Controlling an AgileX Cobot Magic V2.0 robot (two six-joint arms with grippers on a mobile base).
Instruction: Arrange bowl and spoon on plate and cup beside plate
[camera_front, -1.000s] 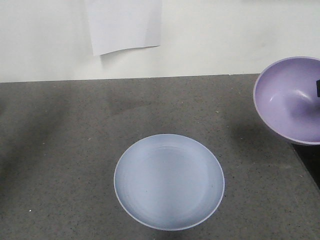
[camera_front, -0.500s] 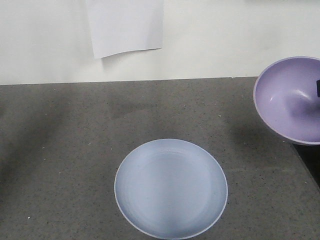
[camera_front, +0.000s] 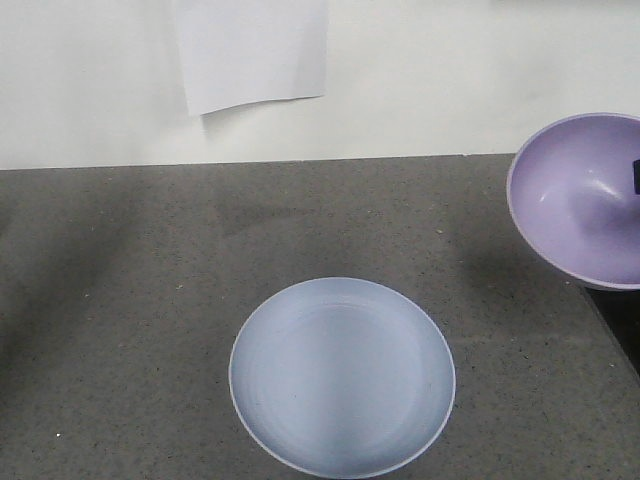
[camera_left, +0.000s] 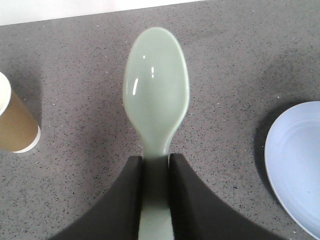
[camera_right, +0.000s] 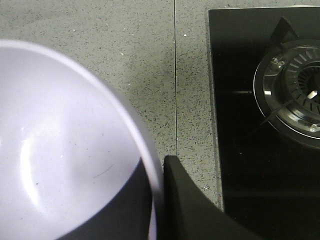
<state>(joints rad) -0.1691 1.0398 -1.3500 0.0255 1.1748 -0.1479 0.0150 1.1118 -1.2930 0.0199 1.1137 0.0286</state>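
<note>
Now left gripper (camera_left: 156, 161) tight on spoon (camera_left: 156, 95) handle, right gripper (camera_right: 158, 172) tight on bowl (camera_right: 60, 145) rim.

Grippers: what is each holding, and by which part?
Left gripper pinches the spoon by its handle, behind the scoop. Right gripper clamps the bowl at its rim, one finger each side.

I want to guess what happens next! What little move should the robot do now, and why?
Probably the right gripper should carry the bowl sideways toward the plate. It pinches the bowl's rim off to the right, tilted, and the plate lies bare. The left gripper holds the spoon, likely for afterwards.
</note>
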